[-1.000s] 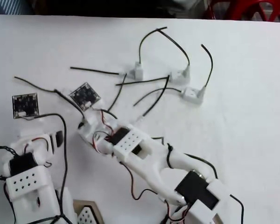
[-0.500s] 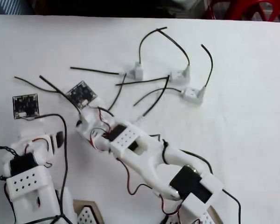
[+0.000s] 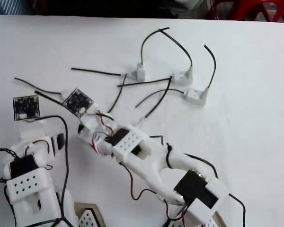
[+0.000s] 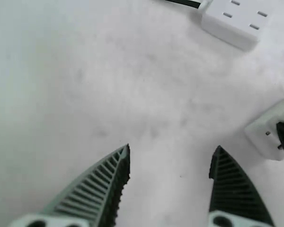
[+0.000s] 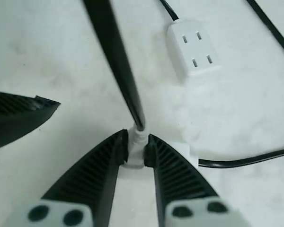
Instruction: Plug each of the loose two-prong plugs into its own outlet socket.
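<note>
Since a second ago the right arm (image 3: 132, 144) has swung toward the left side of the table (image 3: 255, 56). Over the same second the dark square block (image 3: 77, 101) just beyond its tip has slid left, ending nearer the second dark square (image 3: 26, 107).

The right hand (image 5: 137, 137) is pressed together on a small white plug (image 5: 136, 153), whose thick black cord (image 5: 115, 56) runs straight out from between the fingertips. Just beside that cord lies a white outlet socket (image 5: 191, 47) with two pairs of slots facing up, apart from the plug. A thinner cord (image 5: 241, 161) crosses the table close by, and a dark ribbed tip (image 5: 19, 113) sits off to one side.

The left hand (image 4: 173, 151) is spread wide above bare table, holding nothing. Another slotted outlet block (image 4: 236, 21) lies further off.

From the high view, three loose plugs (image 3: 183, 76) with curling cords lie in the middle of the table.
</note>
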Available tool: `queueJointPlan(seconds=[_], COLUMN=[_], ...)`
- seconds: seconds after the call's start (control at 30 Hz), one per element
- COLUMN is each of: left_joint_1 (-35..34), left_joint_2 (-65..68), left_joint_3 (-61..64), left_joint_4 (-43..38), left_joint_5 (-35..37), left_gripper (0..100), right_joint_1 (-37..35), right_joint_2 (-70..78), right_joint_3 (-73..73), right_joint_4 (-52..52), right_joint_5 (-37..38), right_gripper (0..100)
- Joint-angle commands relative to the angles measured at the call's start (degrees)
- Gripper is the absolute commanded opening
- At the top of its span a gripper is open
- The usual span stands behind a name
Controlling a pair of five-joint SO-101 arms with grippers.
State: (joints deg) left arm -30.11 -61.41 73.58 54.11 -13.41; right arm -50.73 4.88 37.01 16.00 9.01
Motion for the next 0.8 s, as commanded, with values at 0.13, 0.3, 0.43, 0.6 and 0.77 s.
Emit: queueJointPlan(seconds=[0.13,0.3,0.43,0.6,0.77], left_joint_1=[-0.4,-0.4,-0.4,-0.4,-0.4], left_joint_2=[-1.4,-1.3,-1.3,-1.2,-1.4], left_joint_3=[-0.4,-0.4,-0.4,-0.4,0.4], left_joint_4=[-1.1,-1.1,-1.1,-1.1,-1.4], left_joint_5=[0.4,0.4,0.4,0.4,0.3], left_gripper=[28,28,28,28,28], right_joint_1=[-1.0,-0.8,-0.8,-0.7,-0.7], right_joint_2=[0.3,0.3,-0.1,-0.3,-0.3], right_joint_3=[2.1,2.4,2.4,2.4,2.4], right_joint_4=[1.4,3.7,6.5,8.9,11.3], right_joint_5=[3.5,3.5,3.5,3.5,3.5], right_gripper=[1.7,1.7,1.7,1.7,1.7])
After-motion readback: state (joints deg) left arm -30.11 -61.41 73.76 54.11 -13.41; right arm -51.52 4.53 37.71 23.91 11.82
